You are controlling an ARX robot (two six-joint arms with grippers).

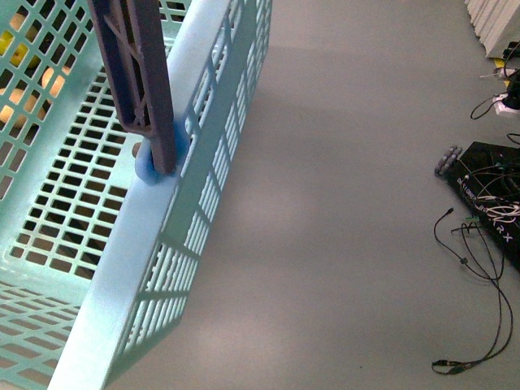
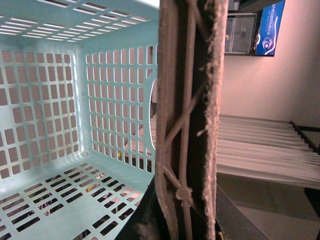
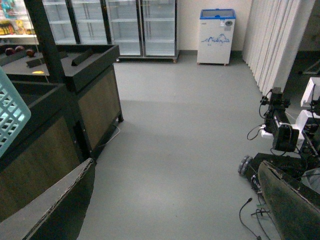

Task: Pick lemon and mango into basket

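At the far left of the front view, yellow-orange shapes (image 1: 15, 55) are seen through the slots of a pale teal basket (image 1: 114, 268), beyond its wall. Whether they are the lemon or the mango cannot be told. The basket fills the left half of that view, and its slotted floor and broad rim are shown from above. A grey-purple latticed finger (image 1: 130, 57) of the left gripper (image 1: 158, 162) is set down at the rim, where a blue pad (image 1: 146, 172) is pressed against the plastic. Only this one finger is shown, so it cannot be told whether the rim is clasped or merely touched. Further right, bare grey floor (image 1: 341, 203) is seen, and at the far right black cables (image 1: 479, 268) lie beside a black base (image 1: 496, 187).

In the left wrist view, the basket's (image 2: 80, 100) inner walls and floor are shown, with the latticed finger (image 2: 185, 125) close up in front.

In the right wrist view, a corner of the basket (image 3: 10, 115) is seen above a dark display stand (image 3: 95, 95). The right gripper (image 3: 175, 167) is spread wide, its fingers (image 3: 50, 205) well apart, and only floor is seen between them. Glass-door fridges (image 3: 125, 25) and a white chest freezer (image 3: 215, 37) stand against the back wall.
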